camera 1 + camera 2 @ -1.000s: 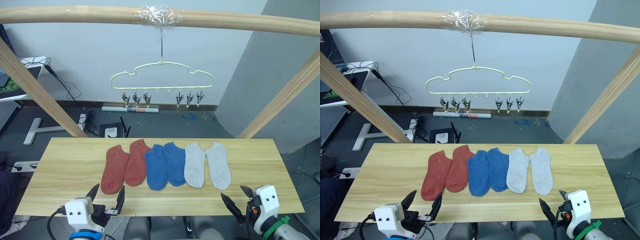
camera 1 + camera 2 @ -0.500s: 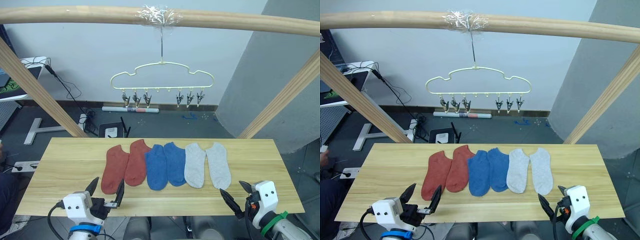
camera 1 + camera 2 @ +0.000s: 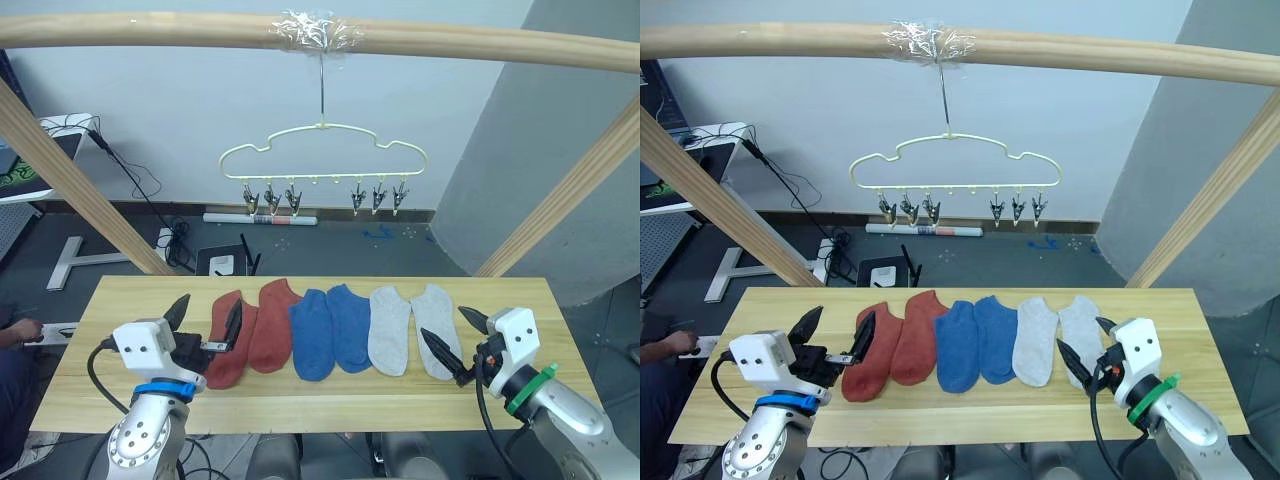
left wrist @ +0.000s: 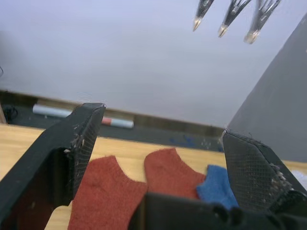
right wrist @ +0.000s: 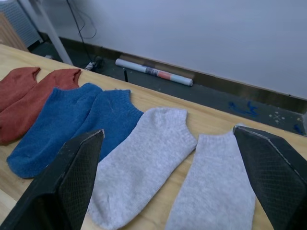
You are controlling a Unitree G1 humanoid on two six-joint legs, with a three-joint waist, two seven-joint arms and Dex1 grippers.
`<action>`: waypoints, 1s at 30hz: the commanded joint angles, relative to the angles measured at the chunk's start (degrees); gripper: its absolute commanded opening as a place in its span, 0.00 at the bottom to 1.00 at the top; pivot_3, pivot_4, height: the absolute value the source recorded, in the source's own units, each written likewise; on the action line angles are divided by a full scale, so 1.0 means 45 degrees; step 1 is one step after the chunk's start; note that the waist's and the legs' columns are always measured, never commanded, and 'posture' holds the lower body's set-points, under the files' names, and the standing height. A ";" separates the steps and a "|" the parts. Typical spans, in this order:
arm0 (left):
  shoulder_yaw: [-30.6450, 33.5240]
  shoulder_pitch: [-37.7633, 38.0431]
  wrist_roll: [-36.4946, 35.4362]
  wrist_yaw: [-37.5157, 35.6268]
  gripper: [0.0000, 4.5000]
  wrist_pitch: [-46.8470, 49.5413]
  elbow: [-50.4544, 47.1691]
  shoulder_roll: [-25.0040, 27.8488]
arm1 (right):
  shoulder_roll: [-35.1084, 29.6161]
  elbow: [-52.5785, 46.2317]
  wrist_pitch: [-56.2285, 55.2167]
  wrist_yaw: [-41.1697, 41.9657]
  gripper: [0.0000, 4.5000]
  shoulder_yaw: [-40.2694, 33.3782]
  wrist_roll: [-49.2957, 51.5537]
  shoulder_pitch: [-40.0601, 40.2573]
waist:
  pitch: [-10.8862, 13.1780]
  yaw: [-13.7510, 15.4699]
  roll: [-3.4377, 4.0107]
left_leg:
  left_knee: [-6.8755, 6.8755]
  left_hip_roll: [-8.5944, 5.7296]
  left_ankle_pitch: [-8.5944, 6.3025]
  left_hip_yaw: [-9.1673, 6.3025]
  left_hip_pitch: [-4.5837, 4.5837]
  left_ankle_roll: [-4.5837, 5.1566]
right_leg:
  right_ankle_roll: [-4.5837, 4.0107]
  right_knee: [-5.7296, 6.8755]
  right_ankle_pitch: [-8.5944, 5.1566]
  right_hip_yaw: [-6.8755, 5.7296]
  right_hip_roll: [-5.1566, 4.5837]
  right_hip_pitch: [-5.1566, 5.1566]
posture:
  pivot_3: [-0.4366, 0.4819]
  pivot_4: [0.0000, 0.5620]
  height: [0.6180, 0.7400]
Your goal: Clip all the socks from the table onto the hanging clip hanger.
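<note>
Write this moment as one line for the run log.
socks: six on table, none clipped | clip hanger: empty | left claw: open | right claw: open

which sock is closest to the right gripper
The outer light grey sock, at the right end of the row. The right gripper, open, is at its toe end; the other grey sock lies further left.

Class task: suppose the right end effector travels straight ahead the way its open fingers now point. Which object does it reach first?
Most likely the right-hand grey sock: the right end effector points across it, fingers open. Its height above the table is unclear.
</note>
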 commanded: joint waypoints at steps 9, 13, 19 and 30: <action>0.0047 -0.3770 -0.1001 0.0494 1.00 0.4754 -0.0804 0.1051 | -0.1462 -0.0798 0.1781 0.1393 1.00 0.0319 0.1591 -0.3166 | 0.0035 -0.0033 0.0005 | 0.0020 -0.0006 0.0026 -0.0005 0.0022 0.0033 | 0.0027 0.0008 0.0058 0.0005 0.0006 0.0023 | 0.31 0.43 1.00; 0.0092 -0.4498 -0.1008 0.0429 1.00 0.5536 -0.0659 0.1305 | -0.1714 -0.1013 0.1932 0.1698 1.00 0.0488 0.1912 -0.3683 | 0.0057 -0.0034 0.0003 | 0.0010 -0.0006 0.0025 -0.0002 0.0011 0.0034 | 0.0026 0.0000 0.0056 0.0006 0.0006 0.0015 | 0.30 0.45 1.00; 0.0281 -0.5543 -0.1060 0.0602 0.91 0.6523 -0.0471 0.1442 | -0.1699 -0.0950 0.2078 0.1740 1.00 0.0485 0.2233 -0.4657 | 0.0151 -0.0038 0.0003 | 0.0009 -0.0006 0.0025 -0.0003 0.0010 0.0034 | 0.0026 0.0001 0.0056 0.0006 0.0006 0.0010 | 0.30 0.46 1.00; -0.0108 -0.7233 -0.0684 0.1034 0.73 0.6818 -0.0310 0.1402 | -0.1594 -0.1359 0.2475 0.1409 1.00 0.0698 0.2588 -0.5448 | 0.0391 -0.0036 -0.0019 | 0.0013 -0.0007 0.0026 -0.0010 -0.0007 0.0033 | 0.0032 0.0000 0.0060 0.0003 0.0005 -0.0003 | 0.29 0.50 1.00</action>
